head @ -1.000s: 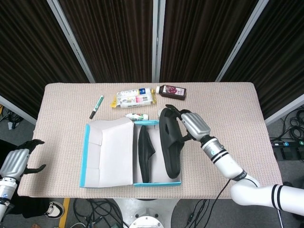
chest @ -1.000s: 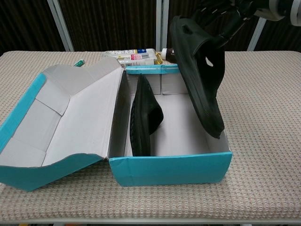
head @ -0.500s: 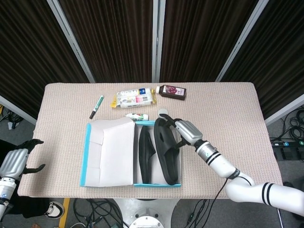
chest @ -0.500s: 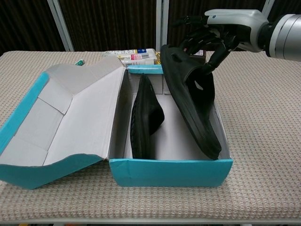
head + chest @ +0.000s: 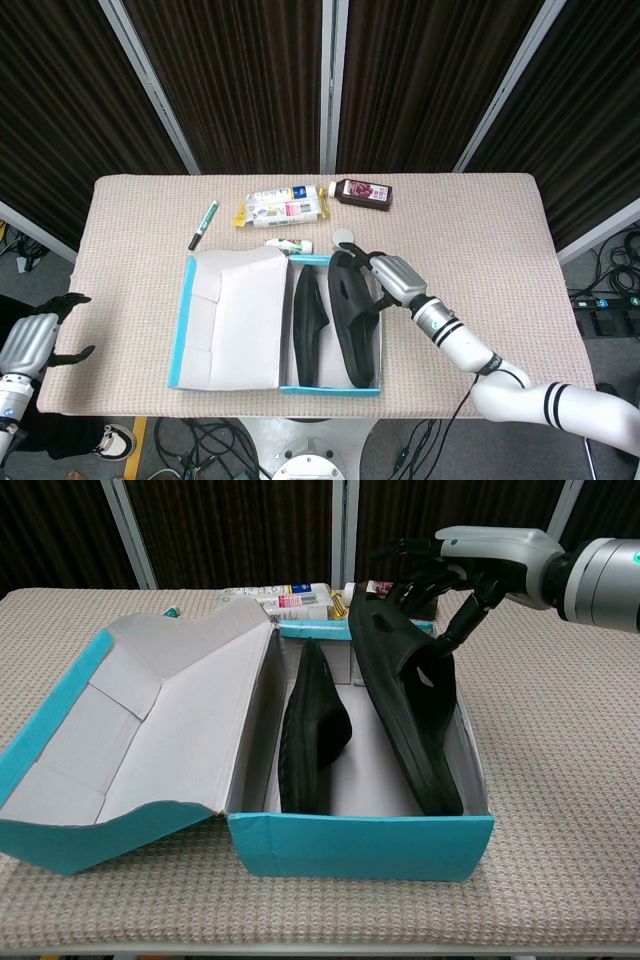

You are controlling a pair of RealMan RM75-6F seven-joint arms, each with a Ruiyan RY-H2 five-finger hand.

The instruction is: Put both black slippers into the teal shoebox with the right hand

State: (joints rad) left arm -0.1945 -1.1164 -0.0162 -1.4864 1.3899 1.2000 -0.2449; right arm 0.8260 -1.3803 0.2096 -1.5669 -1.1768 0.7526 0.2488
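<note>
On the beige cloth-covered counter (image 5: 480, 230), the right hand (image 5: 455, 565) is lowering the second black slipper (image 5: 405, 705) into the teal shoebox (image 5: 360, 832) beside the first slipper (image 5: 310, 730), fingers still gripping it; it still has to go fully down before release.

A table (image 5: 480, 230) covered in beige woven cloth stands before dark pleated curtains (image 5: 240, 80) split by pale metal posts (image 5: 328, 90). Grey floor (image 5: 610, 270) shows at the right edge, with what look like black cables (image 5: 608, 300) lying on it.
</note>
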